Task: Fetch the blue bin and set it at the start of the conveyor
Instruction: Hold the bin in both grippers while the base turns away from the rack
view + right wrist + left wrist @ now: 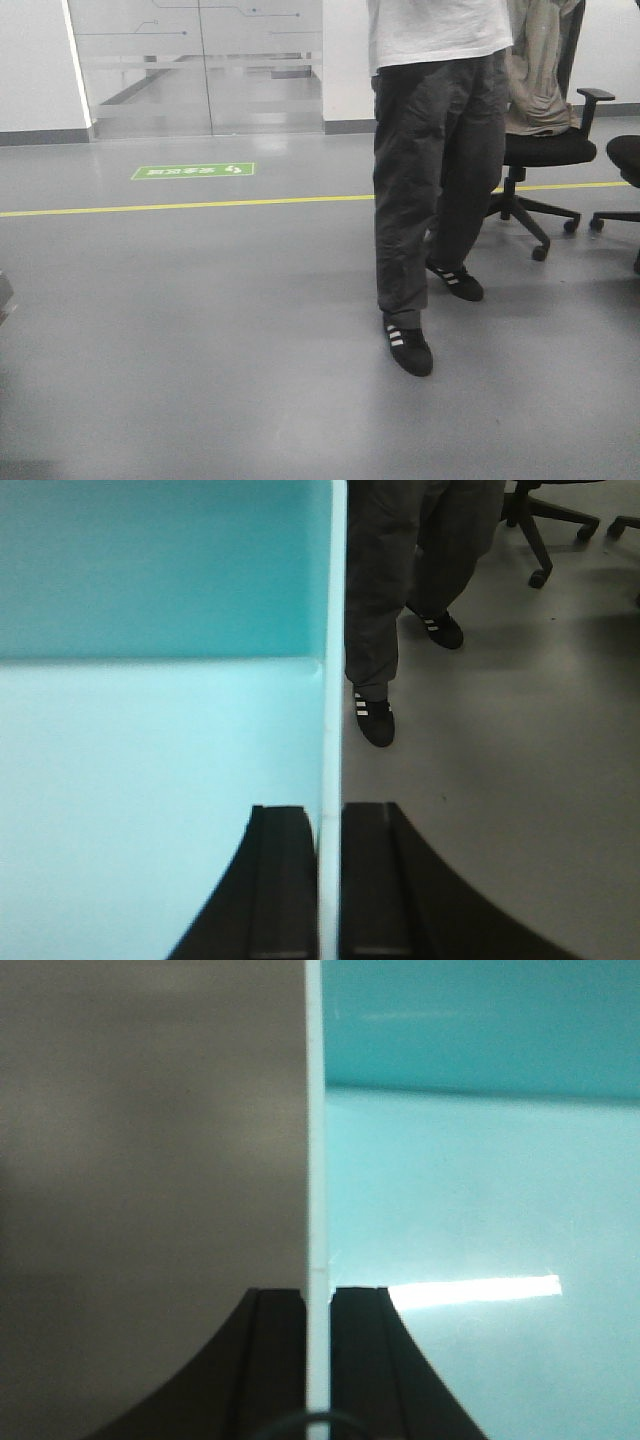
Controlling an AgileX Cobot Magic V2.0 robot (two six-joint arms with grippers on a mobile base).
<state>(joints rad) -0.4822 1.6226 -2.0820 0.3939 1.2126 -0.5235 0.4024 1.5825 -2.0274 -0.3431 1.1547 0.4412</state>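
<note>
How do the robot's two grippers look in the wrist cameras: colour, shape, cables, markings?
Both the left gripper and right gripper have two matte black fingers, straight inside, curving outward toward the base, each with a lengthwise groove. No markings show. A thin dark cable arcs at the bottom of the left view. The arms are out of view.

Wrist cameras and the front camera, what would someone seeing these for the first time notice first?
The turquoise blue bin fills about half of each wrist view, the left gripper and the right gripper each clamped on a thin side wall, one finger inside, one outside. In the front view a person in dark trousers and striped black sneakers stands close, right of centre on the grey floor, a black office chair behind them.
</note>
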